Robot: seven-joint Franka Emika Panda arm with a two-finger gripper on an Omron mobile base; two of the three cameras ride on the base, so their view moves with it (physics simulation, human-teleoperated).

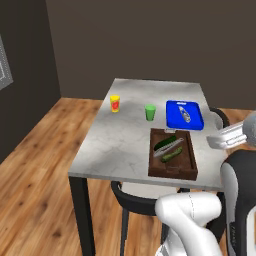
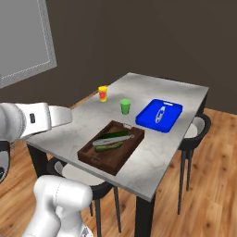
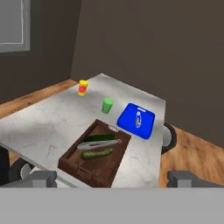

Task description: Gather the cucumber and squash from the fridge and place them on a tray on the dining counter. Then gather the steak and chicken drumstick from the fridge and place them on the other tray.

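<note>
We see the gripper [image 3: 112, 178] spread wide, empty, above the counter's [image 3: 48, 124] edge. The brown tray [image 3: 109, 164] holds two green vegetables, perhaps cucumber [image 3: 99, 138] and squash [image 3: 96, 153]; the blue tray [image 3: 131, 124] sits beside.

I see desk [image 1: 125, 140] grey marble, black legs | tray [image 1: 187, 167] dark brown wood | other tray [image 1: 195, 119] bright blue | cup [image 1: 150, 112] green | second cup [image 1: 115, 103] yellow, red mark | floor [image 1: 35, 165] orange-brown planks

Arm raised, gripper wide open

The gripper [image 3: 112, 178] hangs empty above the near edge of the dining counter [image 3: 43, 127], its two fingers [image 3: 41, 178] set far apart, forearm level and reaching forward.
</note>
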